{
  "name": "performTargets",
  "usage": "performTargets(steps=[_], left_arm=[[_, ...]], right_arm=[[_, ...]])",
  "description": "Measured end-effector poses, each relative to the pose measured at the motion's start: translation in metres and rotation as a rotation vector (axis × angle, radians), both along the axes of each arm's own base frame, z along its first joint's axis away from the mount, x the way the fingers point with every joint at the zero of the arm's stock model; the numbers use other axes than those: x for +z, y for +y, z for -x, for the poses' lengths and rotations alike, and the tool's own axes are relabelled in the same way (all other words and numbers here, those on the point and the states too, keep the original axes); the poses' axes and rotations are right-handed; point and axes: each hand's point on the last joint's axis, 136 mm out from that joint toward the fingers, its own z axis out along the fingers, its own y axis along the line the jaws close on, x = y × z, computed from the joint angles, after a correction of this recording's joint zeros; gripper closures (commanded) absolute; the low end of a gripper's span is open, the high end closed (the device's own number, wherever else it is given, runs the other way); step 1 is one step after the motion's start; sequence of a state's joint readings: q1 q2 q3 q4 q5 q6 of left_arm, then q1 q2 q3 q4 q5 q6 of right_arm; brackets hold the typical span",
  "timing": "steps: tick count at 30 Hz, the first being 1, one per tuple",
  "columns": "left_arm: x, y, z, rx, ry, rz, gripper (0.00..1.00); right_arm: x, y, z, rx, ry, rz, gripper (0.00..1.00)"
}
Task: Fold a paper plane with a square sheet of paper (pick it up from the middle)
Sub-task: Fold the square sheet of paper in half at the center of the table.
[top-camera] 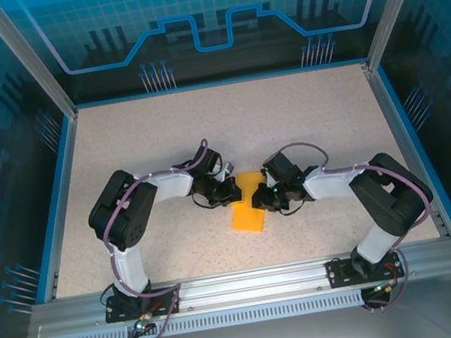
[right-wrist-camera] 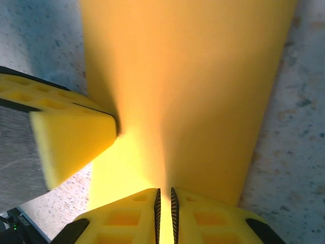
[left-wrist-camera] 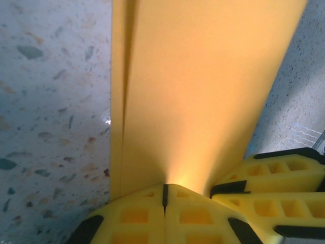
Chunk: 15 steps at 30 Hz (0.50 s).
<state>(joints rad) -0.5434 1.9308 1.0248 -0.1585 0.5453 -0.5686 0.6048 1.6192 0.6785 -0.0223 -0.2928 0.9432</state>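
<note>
Eyes on a thin orange-yellow paper sheet [top-camera: 246, 208], folded to a narrow rectangle, out in the middle of the speckled beige tabletop [top-camera: 303, 114] between both arms. Looks feather-light and limp, quick to crease or tear, likely to skate on that smooth surface. Reached from opposite long sides: left tool [left-wrist-camera: 165, 195] pressed together on one edge, right tool [right-wrist-camera: 164, 195] slightly open over the paper, barely a slit between its pads. Best held mid-edge, gently, keeping the fold square. Cannot tell whether lifted or lying flat. Blue panelled walls [top-camera: 101, 34] well apart from the paper.
</note>
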Motion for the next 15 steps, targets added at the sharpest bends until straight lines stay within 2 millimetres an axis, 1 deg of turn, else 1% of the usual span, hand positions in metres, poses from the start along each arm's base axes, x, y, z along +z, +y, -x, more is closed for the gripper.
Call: performTargets(steps=[10,13,15], left_arm=[[0.0,-0.0008,0.0,-0.003,-0.001,0.005,1.0],[0.0,-0.001,-0.0003,-0.004,-0.003,0.006,1.0],[-0.0001,-0.0013,-0.0004,-0.005,-0.003,0.008,1.0]], right_arm=[[-0.0018,-0.001,0.0,-0.002,-0.009,-0.01,0.85],[0.0003,-0.0012,0.0003,-0.001,-0.016,-0.015,0.85],[0.0054,-0.0004,-0.0001,0.004,-0.029,-0.025,0.85]])
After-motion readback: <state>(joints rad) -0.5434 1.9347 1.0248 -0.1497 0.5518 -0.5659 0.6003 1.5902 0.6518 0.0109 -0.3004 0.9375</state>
